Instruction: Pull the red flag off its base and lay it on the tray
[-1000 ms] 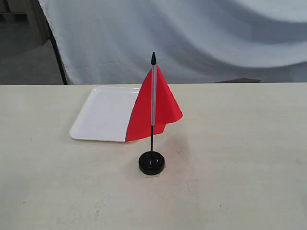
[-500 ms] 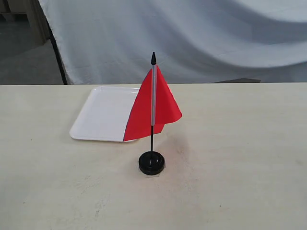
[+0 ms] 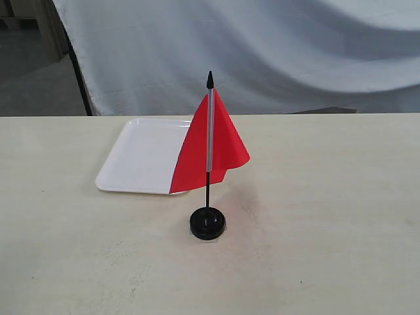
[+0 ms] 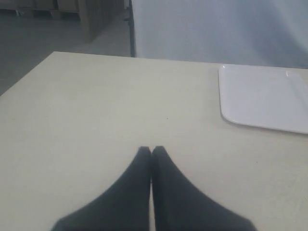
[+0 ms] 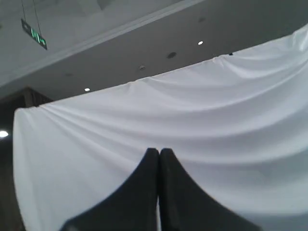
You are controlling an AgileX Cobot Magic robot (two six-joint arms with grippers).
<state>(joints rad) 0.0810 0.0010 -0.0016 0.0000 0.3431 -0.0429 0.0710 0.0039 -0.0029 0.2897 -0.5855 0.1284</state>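
The red flag (image 3: 220, 146) stands upright on its thin black stick in the round black base (image 3: 207, 223) near the middle of the table. Behind it to the left lies the white tray (image 3: 138, 157), its right part hidden by the cloth; the left wrist view also shows the tray (image 4: 262, 96). My left gripper (image 4: 151, 150) is shut on nothing, low over bare table short of the tray. My right gripper (image 5: 159, 151) is shut too, pointing up at the white backdrop. Neither gripper appears in the exterior view.
A white cloth backdrop (image 3: 262, 52) hangs behind the table's far edge. A dark pole (image 3: 79, 79) leans at the back left. The pale tabletop (image 3: 328, 230) stretches around the base on all sides.
The flag's cloth shifts slightly; my right gripper has risen and turned upward.
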